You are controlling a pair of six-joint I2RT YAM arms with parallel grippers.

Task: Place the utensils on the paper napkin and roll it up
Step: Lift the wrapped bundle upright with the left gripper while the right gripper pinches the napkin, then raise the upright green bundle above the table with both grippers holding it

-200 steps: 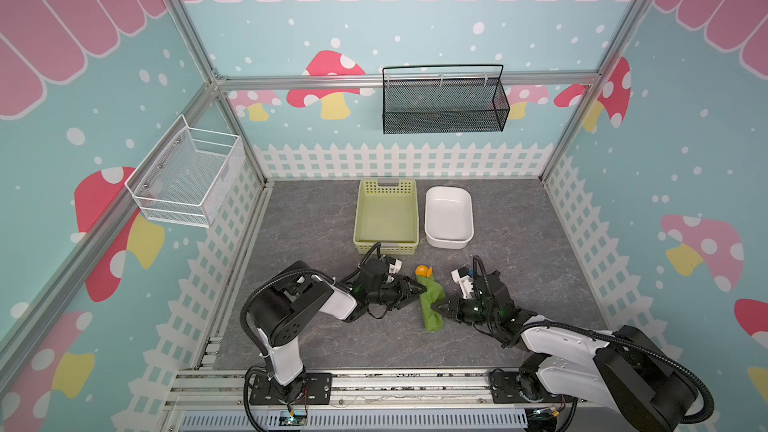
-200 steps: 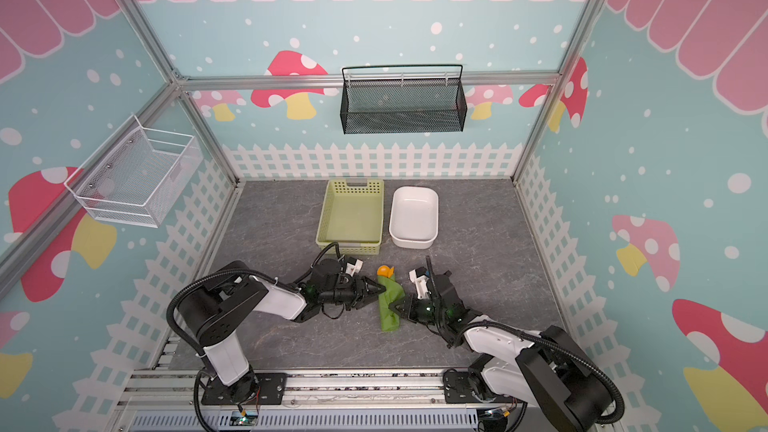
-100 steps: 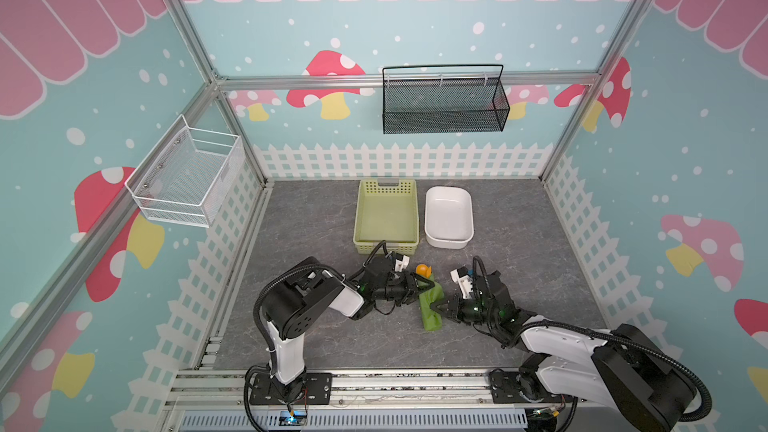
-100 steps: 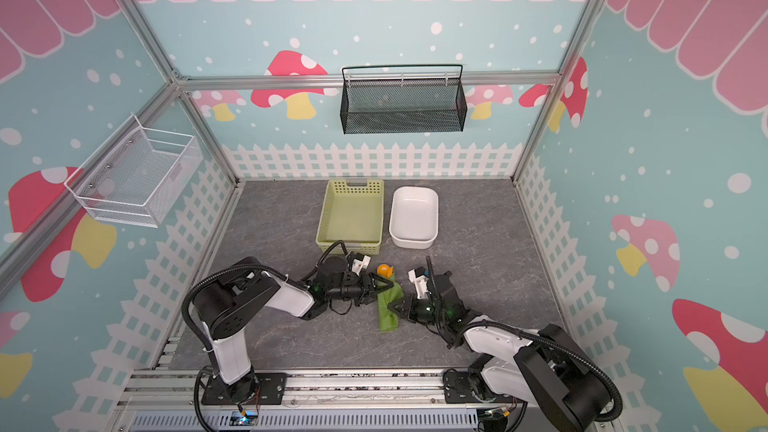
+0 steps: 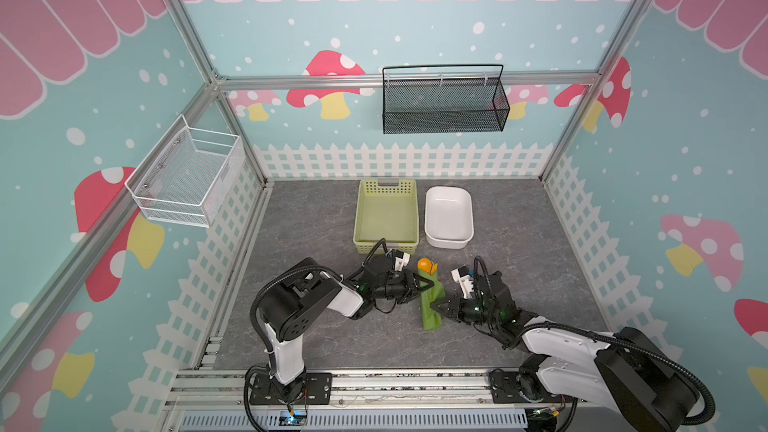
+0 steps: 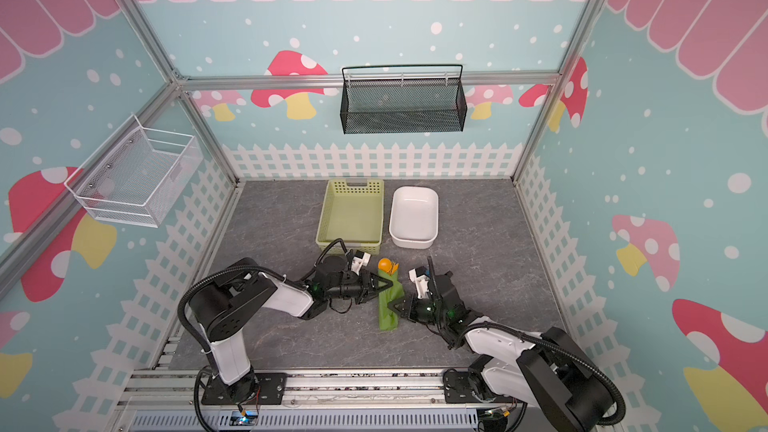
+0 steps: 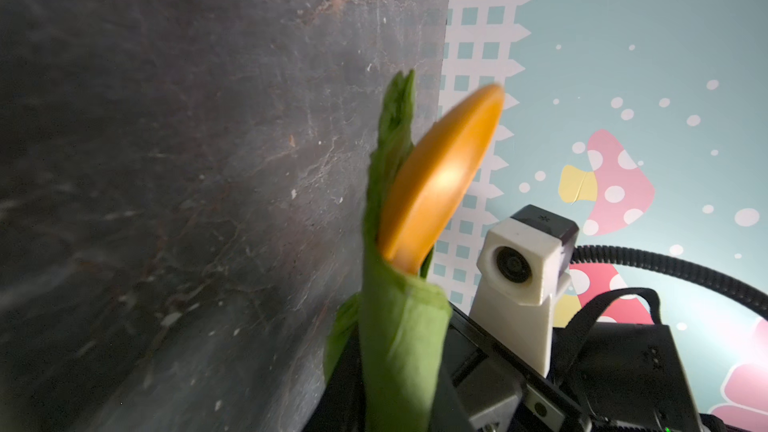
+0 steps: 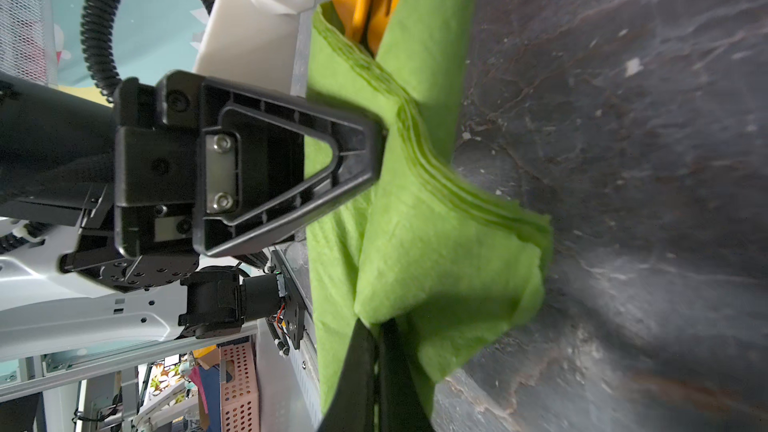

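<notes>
Grey tabletop (image 5: pixel 316 218): rolled napkin (image 5: pixel 432 320) lies near basket (image 5: pixel 387 184), utensils (image 5: pixel 424 264) protruding from its far end. Right gripper (image 8: pixel 377 328) pinched closed on napkin. Left gripper (image 8: pixel 374 151) touches napkin; closure indeterminate.

Noted plain green on the paper napkin (image 5: pixel 432 322), with darker green creases in the right wrist view. Saw bright orange on the utensils (image 5: pixel 424 263), the spoon bowl glossy with a pale highlight in the left wrist view. Found the worktop (image 5: pixel 307 222) dark grey, veined like marble, flecked with rust-brown. Recorded a pale yellow-green perforated basket (image 5: pixel 386 185), a plain white dish (image 5: pixel 449 238), a black mesh rack (image 5: pixel 442 118) and a white wire basket (image 5: pixel 183 197). Marked the left gripper (image 5: pixel 433 284) and right gripper (image 5: pixel 432 307) black, on white-and-black arms (image 5: pixel 557 342). Saw teal walls (image 5: pixel 415 27) dotted white, printed with red and pink mushrooms on yellow stems, pink scallops and a white picket fence (image 5: pixel 399 160).
</notes>
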